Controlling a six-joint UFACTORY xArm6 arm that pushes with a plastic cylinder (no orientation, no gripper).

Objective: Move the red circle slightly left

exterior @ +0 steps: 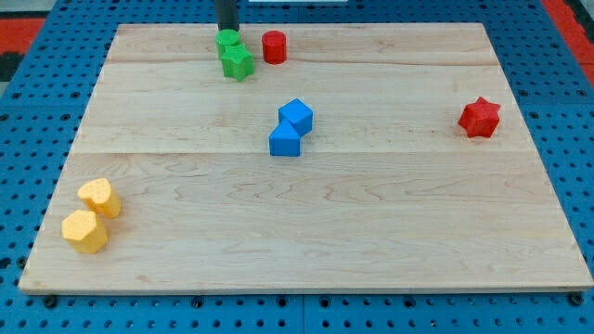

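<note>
The red circle point(274, 46) is a short red cylinder near the view's top, a little left of centre. My tip point(227, 30) is the lower end of the dark rod at the view's top edge, left of the red circle and just above the green blocks. A green circle point(228, 41) sits right under the tip, touching a green star point(238, 63) below it. The red circle stands a small gap to the right of the green pair.
Two blue blocks touch near the centre: a cube point(296, 115) and a wedge-like one point(285, 141). A red star point(480, 118) lies at the right. Two yellow blocks point(99, 198) point(85, 232) sit at the bottom left of the wooden board point(371, 232).
</note>
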